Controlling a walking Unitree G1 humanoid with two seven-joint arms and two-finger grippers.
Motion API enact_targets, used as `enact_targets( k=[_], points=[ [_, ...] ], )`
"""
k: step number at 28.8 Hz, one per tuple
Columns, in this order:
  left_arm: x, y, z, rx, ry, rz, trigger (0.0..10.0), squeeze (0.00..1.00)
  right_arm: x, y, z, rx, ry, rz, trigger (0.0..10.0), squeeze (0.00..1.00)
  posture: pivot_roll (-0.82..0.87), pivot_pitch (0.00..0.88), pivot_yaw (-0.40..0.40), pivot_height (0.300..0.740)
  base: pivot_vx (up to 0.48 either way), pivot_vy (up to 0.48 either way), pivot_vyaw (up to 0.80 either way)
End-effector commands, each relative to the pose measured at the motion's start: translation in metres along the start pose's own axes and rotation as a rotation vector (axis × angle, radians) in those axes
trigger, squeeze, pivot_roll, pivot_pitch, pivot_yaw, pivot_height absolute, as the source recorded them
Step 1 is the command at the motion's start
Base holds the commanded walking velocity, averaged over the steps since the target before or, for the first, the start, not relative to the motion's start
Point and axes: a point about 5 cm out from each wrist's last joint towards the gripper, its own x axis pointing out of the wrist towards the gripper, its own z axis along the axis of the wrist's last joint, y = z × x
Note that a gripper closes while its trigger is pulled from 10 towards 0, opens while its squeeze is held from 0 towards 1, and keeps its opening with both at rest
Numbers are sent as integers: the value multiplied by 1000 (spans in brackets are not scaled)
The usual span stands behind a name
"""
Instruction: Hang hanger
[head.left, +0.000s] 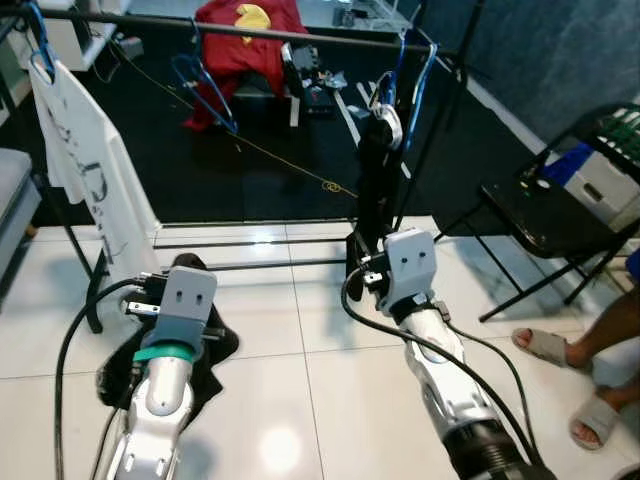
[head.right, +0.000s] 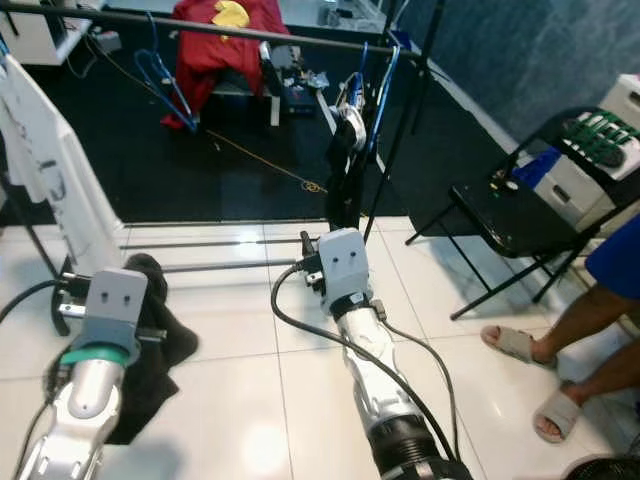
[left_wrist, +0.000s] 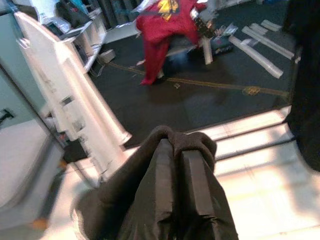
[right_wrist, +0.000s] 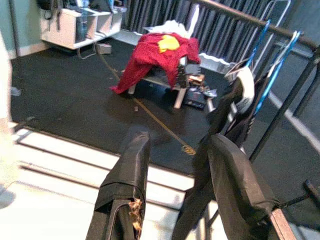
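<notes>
Garment rail (head.left: 300, 38) spans the far side of a tiled room, at 12 o'clock from the robot, where white floor (head.left: 300, 330) meets a black carpet (head.left: 270, 170). A blue hanger (head.left: 415, 70) carrying a dark garment (head.left: 375, 180) hangs from the rail at about 1 o'clock; a second, bare blue hanger (head.left: 205, 90) hangs at 11 o'clock, and a white shirt (head.left: 85, 160) on another blue hanger drapes at 10 o'clock.

The left gripper (left_wrist: 177, 170), low at 10 o'clock, is clenched on a black cloth (left_wrist: 150, 200) that bunches over its fingers (left_wrist: 162, 175) and trails toward the floor. The right gripper (right_wrist: 175, 175) is raised at 12 o'clock just short of the hanging dark garment, its two black fingers (right_wrist: 132, 165) spread apart with nothing between them.

Beyond the rail, a red garment (head.left: 245, 40) with a yellow patch covers a small bench on the carpet, with a yellow cord (head.left: 290, 165) running across the carpet below it. A black folding chair (head.left: 560, 220) stands at 2 o'clock beside a white box (head.left: 610, 185). A person's feet in pale slippers (head.left: 545, 345) rest on the tiles at 4 o'clock, near the right arm.
</notes>
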Motion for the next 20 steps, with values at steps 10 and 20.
enact_targets(
  k=[10,20],
  points=[
    [10,9,21,-40,-109,35,10000,0,0,-12,7,29,-41,-52,10000,0,5,75,-44,740,480,0,0],
    [15,13,30,-56,-130,37,10000,0,-2,-15,7,43,-41,-76,10000,0,1,73,-29,740,480,0,0]
  ],
)
